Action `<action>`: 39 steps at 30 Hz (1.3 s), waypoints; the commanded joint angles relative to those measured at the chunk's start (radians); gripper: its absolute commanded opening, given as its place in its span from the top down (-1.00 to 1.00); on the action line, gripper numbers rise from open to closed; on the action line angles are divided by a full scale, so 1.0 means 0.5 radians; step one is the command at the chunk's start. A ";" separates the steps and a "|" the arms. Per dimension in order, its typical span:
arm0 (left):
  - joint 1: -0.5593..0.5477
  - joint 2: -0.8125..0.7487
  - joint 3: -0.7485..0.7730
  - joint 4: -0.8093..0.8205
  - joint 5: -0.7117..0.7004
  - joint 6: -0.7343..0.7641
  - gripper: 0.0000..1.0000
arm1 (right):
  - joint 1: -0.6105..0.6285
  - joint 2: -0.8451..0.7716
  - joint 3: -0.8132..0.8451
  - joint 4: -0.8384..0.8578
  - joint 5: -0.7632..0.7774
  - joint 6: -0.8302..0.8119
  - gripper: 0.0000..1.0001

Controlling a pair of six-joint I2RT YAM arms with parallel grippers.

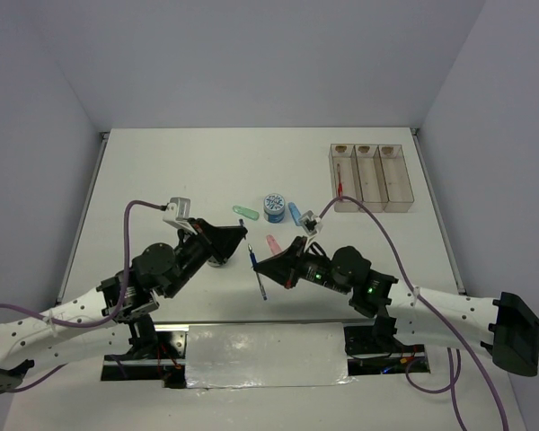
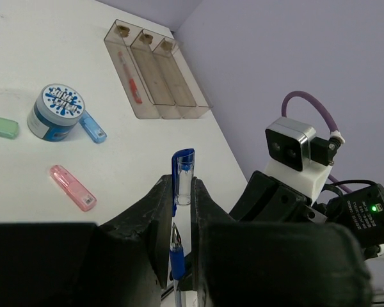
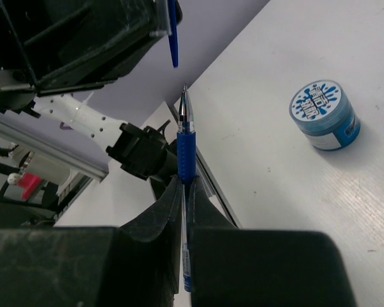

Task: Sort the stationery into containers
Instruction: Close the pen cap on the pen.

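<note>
My left gripper point(image 2: 179, 188) is shut on a clear blue pen cap point(image 2: 184, 176), held above the table's near middle. Facing it, my right gripper point(image 3: 184, 185) is shut on the dark blue pen point(image 3: 185, 144), whose bare tip points at the cap point(image 3: 172, 35) a short gap away. In the top view the pen point(image 1: 260, 277) hangs between both grippers. A blue-white jar point(image 1: 274, 206) stands on the table with green point(image 1: 245, 213), blue point(image 1: 295, 213) and pink point(image 1: 273, 243) clips around it. The clear containers point(image 1: 372, 177) stand at the far right, a red pen point(image 1: 340, 182) in the left compartment.
The two wrists sit close together over the table's near middle, the right wrist's camera point(image 2: 293, 146) just beyond my left fingers. A purple cable point(image 1: 377, 224) arcs past the containers. A foil-covered plate point(image 1: 260, 355) lies between the arm bases.
</note>
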 commanded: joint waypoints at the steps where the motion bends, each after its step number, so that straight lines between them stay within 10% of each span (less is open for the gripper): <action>1: 0.008 -0.018 -0.013 0.148 0.050 0.014 1.00 | 0.022 0.001 0.138 0.142 0.112 -0.035 1.00; 39: 0.005 0.018 -0.093 0.246 0.160 -0.069 1.00 | 0.056 -0.024 0.206 0.044 0.309 -0.146 1.00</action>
